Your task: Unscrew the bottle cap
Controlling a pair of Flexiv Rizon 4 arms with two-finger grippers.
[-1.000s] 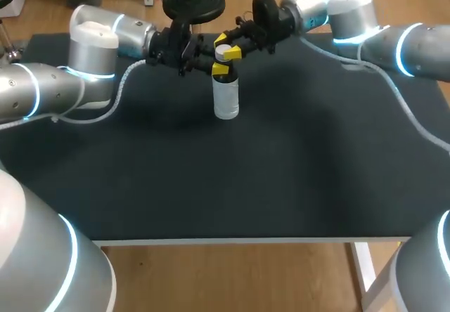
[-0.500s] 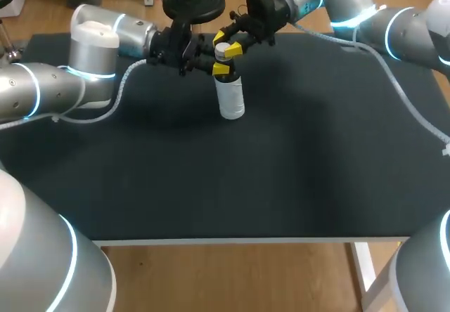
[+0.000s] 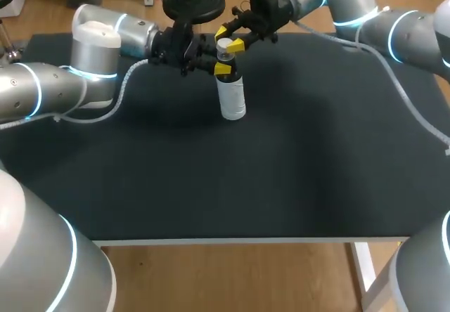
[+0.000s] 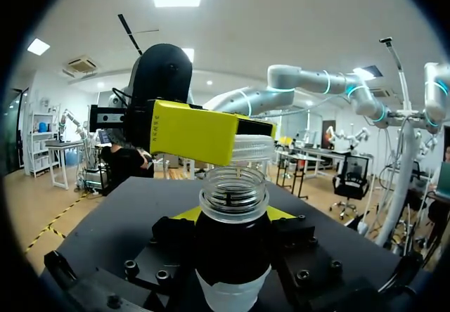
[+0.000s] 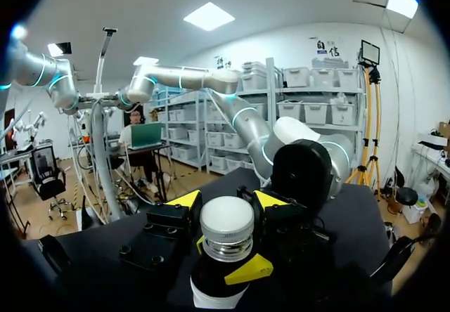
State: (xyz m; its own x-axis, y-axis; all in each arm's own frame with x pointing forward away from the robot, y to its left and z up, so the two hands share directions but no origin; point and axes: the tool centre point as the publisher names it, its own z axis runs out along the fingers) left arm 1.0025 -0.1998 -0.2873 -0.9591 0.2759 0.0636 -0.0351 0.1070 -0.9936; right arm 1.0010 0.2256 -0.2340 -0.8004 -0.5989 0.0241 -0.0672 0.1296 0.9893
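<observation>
Bright, even light falls from overhead. The dark tabletop point(image 3: 295, 157) takes soft, faint shadows below the jaws and beside the bottle point(image 3: 231, 100); straight lines bow toward the wrist views' rims.

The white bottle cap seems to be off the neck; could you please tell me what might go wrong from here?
1. The white round bottle cap sits just above the open mouth of the clear plastic bottle, pinched between the fingers of the right gripper; a sideways move might knock the rim, or the cap might slip.
2. The left gripper holds the bottle only at its neck; released carelessly, the open bottle could topple on the black table.
</observation>
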